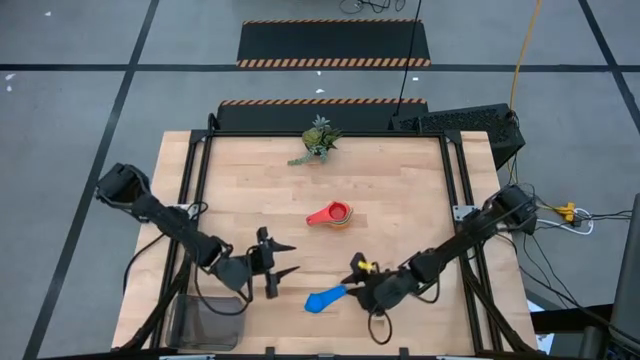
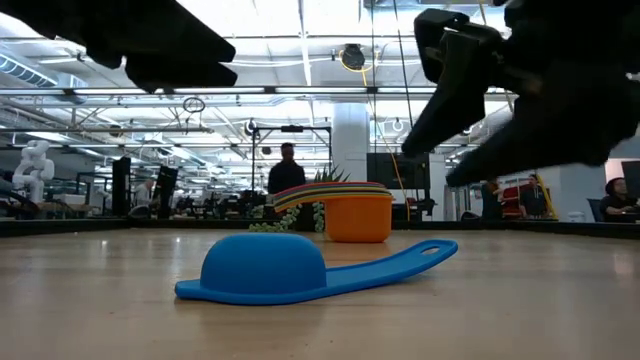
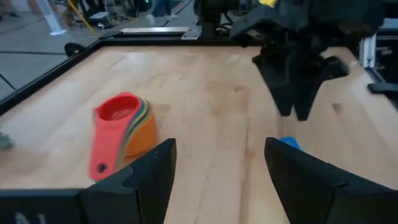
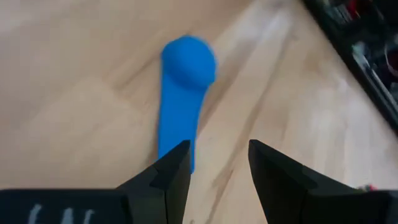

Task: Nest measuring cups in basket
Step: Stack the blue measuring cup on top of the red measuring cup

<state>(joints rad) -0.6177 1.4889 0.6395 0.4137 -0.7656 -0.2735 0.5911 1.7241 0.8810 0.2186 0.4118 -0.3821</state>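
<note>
Spreading across the whole scene is the pale butcher-block wooden worktop [image 1: 400,180], carrying everything else. Sitting at its near left corner, just beside the left arm, is the small dark grey see-through mesh basket [image 1: 205,322], and nothing can be made out inside it. Hovering next to the basket is the left hand [image 1: 283,261], its two dark fingers standing apart with nothing between them. Hanging low over the near right part of the worktop is the right hand [image 1: 360,284], its fingers also apart and gripping nothing, pointing toward the loose cup's handle.

Resting near the worktop's middle is a nested stack of small plastic measuring cups [image 1: 332,213], red on top with orange beneath, handles fanning to one side. Lying upside down between the two hands is the single blue plastic measuring cup [image 1: 324,299], bowl down and its flat handle reaching toward the right hand.

Judging from this, the risk is in the pickup: the thin handle is sloping up off the wood, so closing fingers may slide off it or push the cup away. Being inverted, it would also need turning over before nesting.
</note>
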